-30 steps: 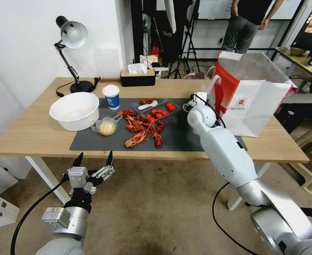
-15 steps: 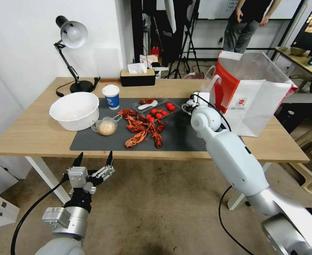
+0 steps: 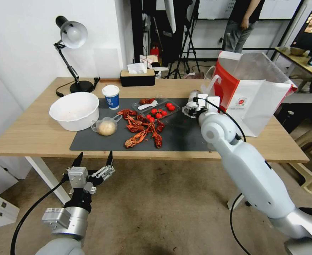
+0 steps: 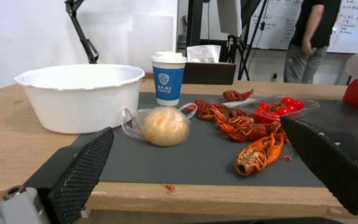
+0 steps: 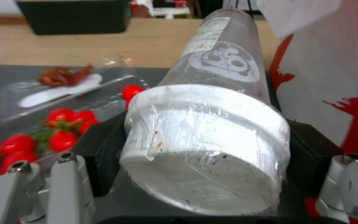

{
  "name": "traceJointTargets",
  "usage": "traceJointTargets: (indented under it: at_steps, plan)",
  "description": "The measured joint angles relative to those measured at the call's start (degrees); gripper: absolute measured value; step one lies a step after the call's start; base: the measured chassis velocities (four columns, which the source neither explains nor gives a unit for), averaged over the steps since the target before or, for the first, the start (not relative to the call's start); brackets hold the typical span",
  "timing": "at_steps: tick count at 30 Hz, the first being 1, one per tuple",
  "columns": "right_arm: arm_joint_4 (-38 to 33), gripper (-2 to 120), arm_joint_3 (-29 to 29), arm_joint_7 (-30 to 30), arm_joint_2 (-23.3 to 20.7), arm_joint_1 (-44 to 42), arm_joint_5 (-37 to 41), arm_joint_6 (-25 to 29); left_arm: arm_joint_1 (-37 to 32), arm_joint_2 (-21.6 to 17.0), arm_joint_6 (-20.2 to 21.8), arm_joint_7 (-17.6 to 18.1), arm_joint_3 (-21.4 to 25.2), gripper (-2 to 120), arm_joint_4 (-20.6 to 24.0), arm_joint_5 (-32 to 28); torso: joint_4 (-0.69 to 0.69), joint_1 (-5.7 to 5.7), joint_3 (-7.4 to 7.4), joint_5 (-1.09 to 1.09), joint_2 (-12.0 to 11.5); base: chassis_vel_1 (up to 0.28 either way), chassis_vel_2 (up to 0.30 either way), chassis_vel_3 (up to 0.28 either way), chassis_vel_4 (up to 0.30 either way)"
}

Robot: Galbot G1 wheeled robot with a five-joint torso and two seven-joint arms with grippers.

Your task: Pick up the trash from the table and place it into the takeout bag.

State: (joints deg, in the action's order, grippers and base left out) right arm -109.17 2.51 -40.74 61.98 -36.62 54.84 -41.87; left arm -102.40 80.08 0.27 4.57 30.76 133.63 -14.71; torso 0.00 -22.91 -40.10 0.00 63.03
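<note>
Our two arms — right reaching, left parked.
Our right gripper (image 3: 192, 106) is extended forward at the end of a stretched arm, fingers (image 5: 104, 155) clamped on a cup (image 5: 212, 137); our left gripper (image 3: 92, 159) sits low — fingers spread, pointing forward.

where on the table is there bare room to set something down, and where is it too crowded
Free patches: the bare wood of the table in front of the white bowl, the mat between the crayfish and the takeout bag, and the wood near the tissue box. Crowded: the mat's middle, around the handled cup, paper cup and tomato tray.
</note>
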Motion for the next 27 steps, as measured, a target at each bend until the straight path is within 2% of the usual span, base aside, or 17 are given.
traceJointTargets:
  at_steps: [5,7,10,15,17,19,21,23,27]
  plan:
    - [-6.23,74,2.46,2.00,-2.64,-5.60,0.67,-0.02,0.03,-0.05,-0.10,0.02,0.12,100,0.00,0.00,0.00,0.00,0.00,0.01,0.00,0.000,0.000,0.000,0.000]
    - [-6.62,74,2.68,2.25,-2.79,-6.04,0.67,-0.02,0.02,-0.06,-0.10,0.02,0.12,100,0.00,0.00,0.00,0.00,0.00,0.00,0.00,0.000,0.000,0.000,0.000]
    - [-11.07,74,6.14,5.53,-4.87,-11.65,0.14,0.05,-0.01,0.01,-0.14,0.03,-0.06,100,0.00,0.12,-0.01,0.00,0.00,0.00,0.00,0.000,0.000,0.000,0.000]
    - [-14.58,74,9.60,9.64,-6.70,-15.97,-1.47,0.91,0.12,0.13,-0.27,0.03,-0.41,100,-0.27,0.32,0.00,0.00,0.00,0.00,0.00,0.000,0.000,0.000,0.000]
    - [-17.05,74,12.91,15.25,-8.23,-19.01,-6.00,3.02,0.39,0.14,-0.30,0.04,-0.66,100,-0.62,0.38,-0.01,0.00,0.00,0.00,0.00,0.000,0.000,0.000,0.000]
    - [-17.69,74,13.79,16.72,-8.64,-19.52,-7.26,3.90,0.47,0.14,-0.30,0.04,-0.69,100,-0.71,0.38,0.00,0.00,0.00,0.01,0.00,0.000,0.000,0.000,0.000]
    - [-19.24,74,15.91,22.78,-10.07,-20.81,-11.76,7.51,0.64,0.13,-0.31,0.05,-0.78,100,-0.87,0.39,-0.01,0.00,0.00,0.00,0.00,0.000,0.000,0.000,0.000]
    - [-20.03,74,17.24,26.39,-11.23,-20.89,-14.55,11.01,0.70,0.10,-0.32,0.06,-0.83,100,-0.94,0.39,0.00,0.00,0.00,-0.01,0.00,0.000,0.000,0.000,0.000]
    - [-20.38,74,17.93,28.62,-12.58,-19.30,-16.47,15.00,0.69,0.10,-0.39,0.07,-0.80,100,-0.93,0.39,0.01,0.00,0.00,-0.01,0.00,0.000,0.000,0.000,0.000]
